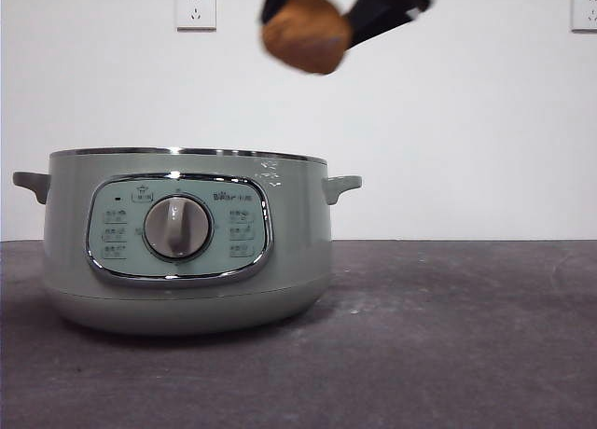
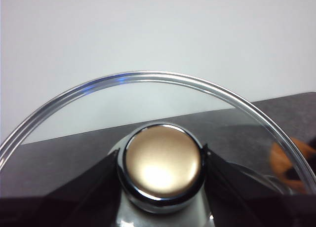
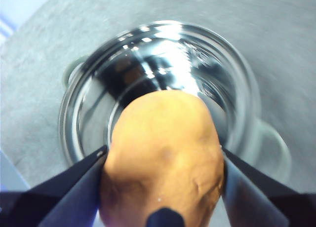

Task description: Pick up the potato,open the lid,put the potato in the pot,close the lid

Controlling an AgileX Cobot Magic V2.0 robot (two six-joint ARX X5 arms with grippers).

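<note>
Right hand (image 1: 322,23): pinched on one potato (image 1: 306,32), held above the open pot (image 1: 187,238). Left hand (image 2: 163,187): clamped on the knob of one lid (image 2: 148,79). One pot, stood on the surface (image 1: 448,336).

Right hand (image 3: 163,160) clamps potato (image 3: 163,158) above open pot (image 3: 79,103).

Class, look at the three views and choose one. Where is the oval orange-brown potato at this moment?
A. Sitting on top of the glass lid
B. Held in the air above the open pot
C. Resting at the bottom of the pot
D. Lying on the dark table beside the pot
B: the right end effector grips the oval orange-brown potato above the uncovered sage-green round pot, whose shiny interior shows below in the right wrist view.
</note>
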